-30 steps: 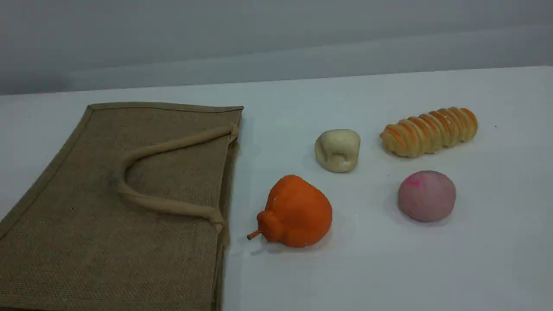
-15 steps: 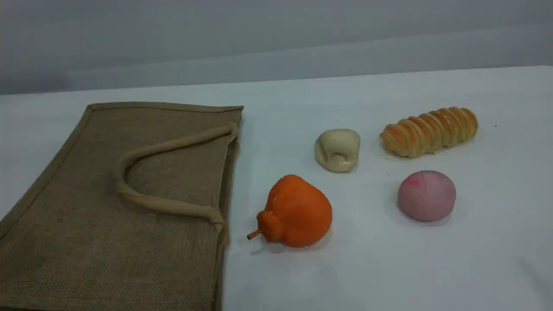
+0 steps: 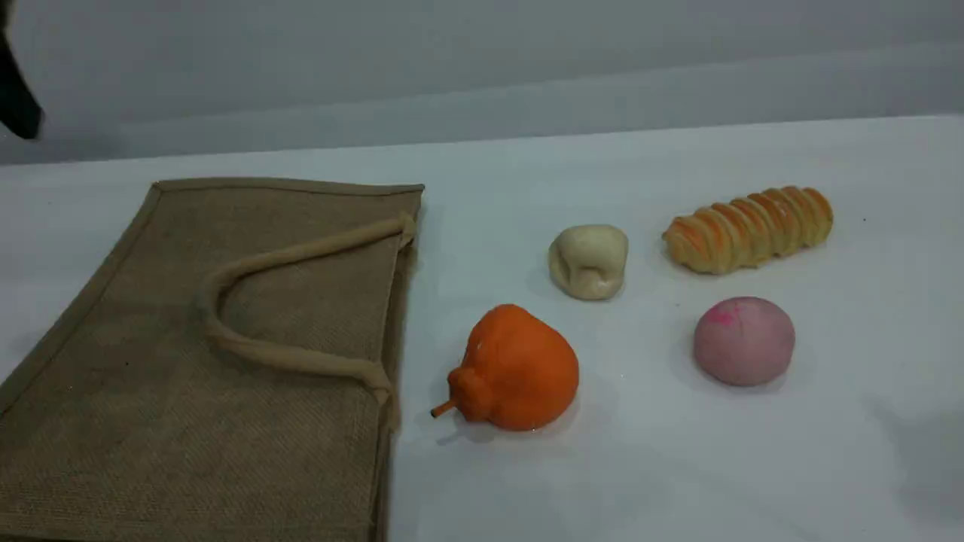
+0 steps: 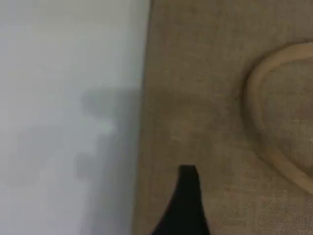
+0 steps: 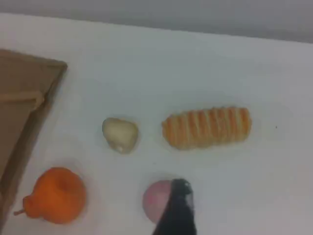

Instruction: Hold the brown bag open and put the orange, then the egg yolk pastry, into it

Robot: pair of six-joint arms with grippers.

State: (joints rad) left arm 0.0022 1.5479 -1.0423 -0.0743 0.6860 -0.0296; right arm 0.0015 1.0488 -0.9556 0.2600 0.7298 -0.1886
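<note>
The brown bag (image 3: 196, 361) lies flat and closed on the left of the white table, its mouth edge facing right and one beige handle (image 3: 248, 263) looped on top. Right of its mouth sits the orange (image 3: 516, 369), stem pointing at the bag. The pale egg yolk pastry (image 3: 589, 260) rests behind the orange. My left gripper (image 4: 188, 200) hovers over the bag's cloth (image 4: 205, 98) near its outer edge, holding nothing. My right gripper (image 5: 177, 210) hangs high in front of the pink ball (image 5: 154, 200), with the orange (image 5: 56, 196) and pastry (image 5: 120, 133) to its left; it holds nothing.
A golden ridged bread roll (image 3: 749, 228) lies at the back right and a pink ball (image 3: 743, 340) in front of it. A dark part of the left arm (image 3: 16, 98) shows at the scene's top-left edge. A grey wall runs behind the table.
A dark part of the left arm has come into the scene view's top-left corner, and a faint shadow has grown at the lower right. Bag and food items have not moved.
</note>
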